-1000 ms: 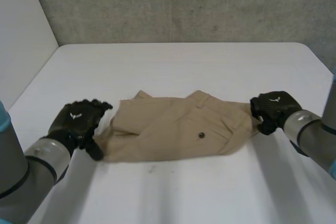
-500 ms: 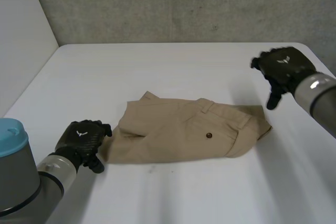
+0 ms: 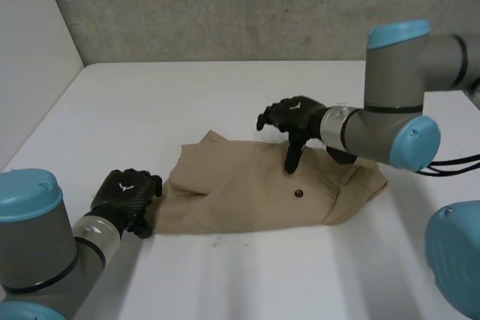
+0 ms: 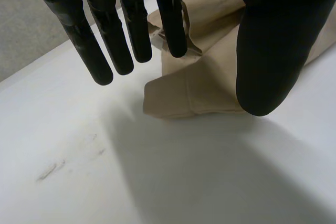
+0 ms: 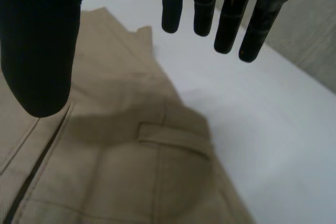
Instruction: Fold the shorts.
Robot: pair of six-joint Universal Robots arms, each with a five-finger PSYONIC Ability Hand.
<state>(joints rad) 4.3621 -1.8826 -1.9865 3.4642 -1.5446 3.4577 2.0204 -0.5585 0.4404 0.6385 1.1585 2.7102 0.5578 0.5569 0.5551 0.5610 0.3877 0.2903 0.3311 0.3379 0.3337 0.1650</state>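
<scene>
The tan shorts (image 3: 262, 189) lie folded in a flat band across the middle of the white table (image 3: 225, 95), with a dark button (image 3: 299, 193) facing up. My left hand (image 3: 127, 194) rests on the table at the shorts' left end; its fingers (image 4: 105, 40) hang straight just short of the hem corner (image 4: 173, 98) and hold nothing. My right hand (image 3: 294, 119) hovers over the far edge of the shorts near their middle. It is open, with its thumb (image 5: 39, 40) spread wide above the cloth (image 5: 105, 156) and a belt loop (image 5: 173, 137) under its palm.
A grey wall (image 3: 262, 5) closes the far side of the table and a white panel (image 3: 30, 58) stands along its left side. My right arm (image 3: 390, 121) reaches in across the shorts' right end. Bare table lies in front of the shorts and behind them.
My right hand has let go of the shorts' right end, risen, and swung left over their middle. The shorts have shifted slightly right. My left hand has come down at the left end.
</scene>
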